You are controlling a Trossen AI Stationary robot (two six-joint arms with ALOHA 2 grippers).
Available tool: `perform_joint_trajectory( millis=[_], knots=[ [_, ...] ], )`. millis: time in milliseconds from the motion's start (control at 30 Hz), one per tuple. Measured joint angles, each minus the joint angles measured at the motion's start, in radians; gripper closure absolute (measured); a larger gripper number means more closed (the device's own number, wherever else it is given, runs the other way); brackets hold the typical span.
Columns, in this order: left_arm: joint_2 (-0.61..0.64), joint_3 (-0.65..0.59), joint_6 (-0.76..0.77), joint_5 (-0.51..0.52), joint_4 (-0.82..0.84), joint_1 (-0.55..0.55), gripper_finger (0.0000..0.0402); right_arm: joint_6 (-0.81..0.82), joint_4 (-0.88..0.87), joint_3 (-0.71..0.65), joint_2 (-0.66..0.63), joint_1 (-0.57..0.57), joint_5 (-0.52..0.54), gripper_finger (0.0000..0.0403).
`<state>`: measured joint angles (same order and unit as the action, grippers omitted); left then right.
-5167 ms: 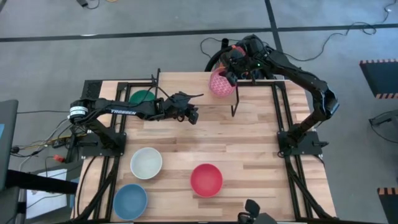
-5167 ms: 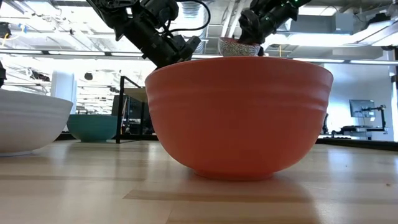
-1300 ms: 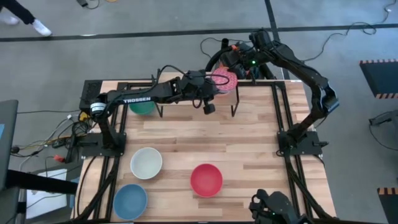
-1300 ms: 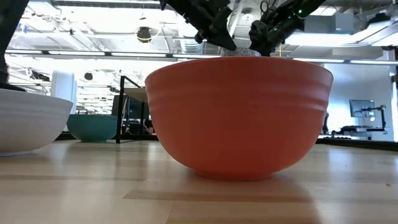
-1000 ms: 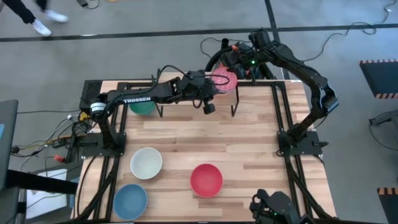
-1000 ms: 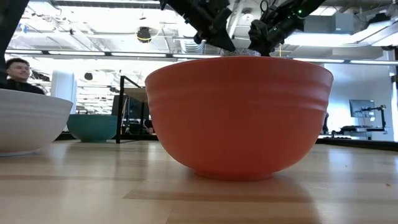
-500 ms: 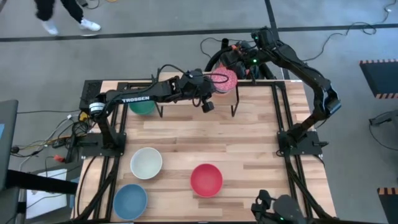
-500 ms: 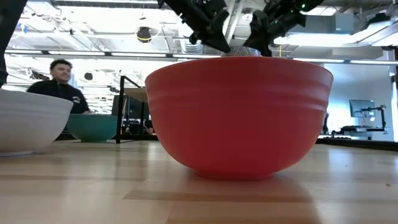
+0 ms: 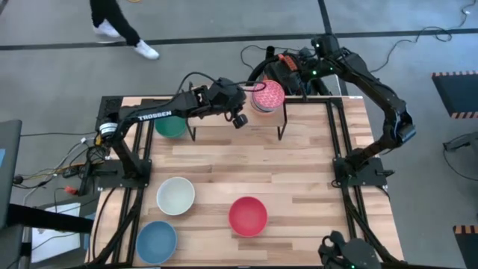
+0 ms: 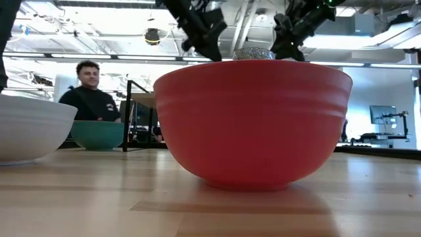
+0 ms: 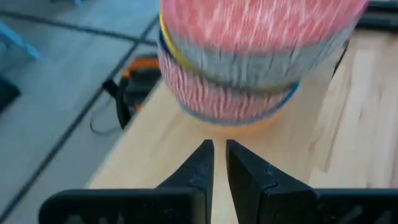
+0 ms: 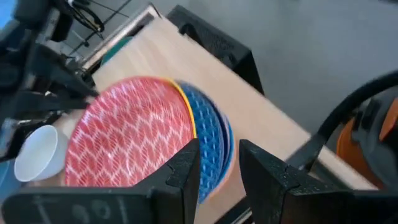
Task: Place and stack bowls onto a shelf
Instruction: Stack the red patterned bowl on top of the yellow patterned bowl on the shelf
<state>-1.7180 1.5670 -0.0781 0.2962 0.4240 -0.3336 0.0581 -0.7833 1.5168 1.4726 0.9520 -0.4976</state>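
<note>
A stack of bowls [image 9: 267, 96], the pink speckled one on top with a yellow rim and blue bowls under it [image 11: 249, 68], stands on the shelf [image 11: 155, 149] at the table's far edge. My left gripper [image 11: 219, 149] is shut, level with the stack's left side and a short way off it [image 9: 246, 104]. My right gripper [image 12: 217, 163] is open at the stack's far right [image 9: 288, 79], fingers clear of the rims. The green [image 9: 170, 127], cream-white [image 9: 176, 196], red [image 9: 248, 215] and blue [image 9: 156, 240] bowls rest on the tabletop.
The shelf's thin black legs [image 9: 283, 127] stand on the table below the stack. The red bowl [image 10: 253, 122] fills the low view and hides most of the shelf. A person [image 10: 89, 92] passes beyond the table's far edge. Bare planks lie between the shelf and the near bowls.
My left gripper has risen and moved closer to the stack and the table's far edge, turning as it went. My right gripper has pulled back from the stack toward the right and slightly up. The stack has stayed put. A person has walked along behind the table.
</note>
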Motion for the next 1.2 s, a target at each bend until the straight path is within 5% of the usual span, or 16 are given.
perform_joint_trajectory(
  millis=[467,1200],
  knots=[
    [-0.001,-0.132,0.073,-0.058,-0.164,-0.039,0.0373,0.073,0.065,-0.167,-0.055,0.011,0.017,0.0266],
    [-0.055,-0.163,0.151,-0.142,-0.319,-0.028,0.0373,0.084,0.081,-0.181,-0.051,-0.023,0.028,0.0266]
  ],
)
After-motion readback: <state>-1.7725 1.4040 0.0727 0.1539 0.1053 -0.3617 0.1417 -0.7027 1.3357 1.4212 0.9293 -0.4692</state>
